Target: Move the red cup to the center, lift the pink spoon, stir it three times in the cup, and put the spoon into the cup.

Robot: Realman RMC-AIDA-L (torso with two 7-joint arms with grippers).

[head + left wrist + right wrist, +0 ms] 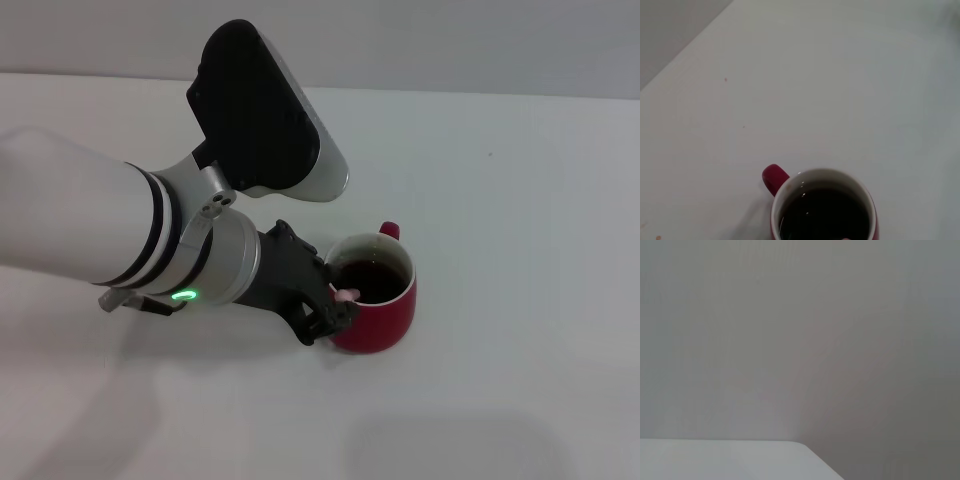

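Starting at your left in the head view, the left arm reaches in from the left edge, its silver wrist ring showing a green light, and its black left gripper (338, 300) sits at the near-left rim of the red cup (385, 318). The fingers look drawn in close around a small pink piece right at the rim, which is the handle end of the pink spoon (347, 295); the rest of the spoon is hidden, so you cannot tell how far it dips into the cup. Moving right, the cup stands upright on the white table (520, 200), roughly mid-table, with its small red handle (389, 230) pointing away from the robot, a pale rim and dark liquid inside. In the left wrist view you look straight down on the same cup (790, 187), with its dark contents and handle clear, and a faint pale bit at the rim near the picture's edge. The right wrist view shows only a grey wall and a corner of the table (715, 460); the right gripper appears in no view.
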